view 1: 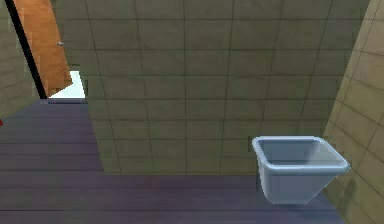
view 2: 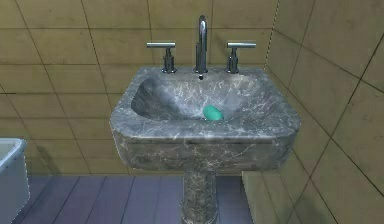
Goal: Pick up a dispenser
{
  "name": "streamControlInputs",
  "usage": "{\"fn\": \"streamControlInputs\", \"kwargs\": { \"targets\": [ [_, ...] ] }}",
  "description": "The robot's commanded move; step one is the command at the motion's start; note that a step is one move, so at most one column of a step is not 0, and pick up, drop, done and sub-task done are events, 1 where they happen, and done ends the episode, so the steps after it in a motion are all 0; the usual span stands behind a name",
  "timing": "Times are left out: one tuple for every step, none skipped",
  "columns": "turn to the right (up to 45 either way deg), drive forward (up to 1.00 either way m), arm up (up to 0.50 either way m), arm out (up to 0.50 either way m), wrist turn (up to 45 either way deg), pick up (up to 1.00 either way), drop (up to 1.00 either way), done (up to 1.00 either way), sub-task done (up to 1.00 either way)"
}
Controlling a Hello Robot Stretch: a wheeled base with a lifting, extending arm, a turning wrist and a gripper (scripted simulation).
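Tiles in dull beige cover the walls (view 1: 190, 80) in both views, and dark purple planks make the floor (view 1: 60, 150). In the forward view a pale blue-grey tub (view 1: 300, 168) stands on the floor at the lower right, close to the tiled corner, and an orange-brown door (view 1: 40, 40) shows at the upper left beside a bright opening. In the arm side view a grey marbled pedestal sink (view 2: 200, 140) stands against the wall, with a tall chrome faucet (view 2: 201, 45) between two lever handles (view 2: 166, 52) at the back of its rim. A small teal thing (view 2: 213, 113) lies in the basin, right of the middle and in front of the spout; its shape is too small to say that it is a dispenser. How the gripper's fingers stand cannot be told
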Motion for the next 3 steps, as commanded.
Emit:
{"fn": "streamControlInputs", "kwargs": {
  "targets": [
    [0.0, 0.00, 0.50, 0.00, 0.0, 0.00, 0.00, 0.00, 0.00],
    [0.0, 0.00, 0.38, 0.00, 0.0, 0.00, 0.00, 0.00, 0.00],
    [0.0, 0.00, 0.00, 0.50, 0.0, 0.00, 0.00, 0.00, 0.00]
  ]
}}
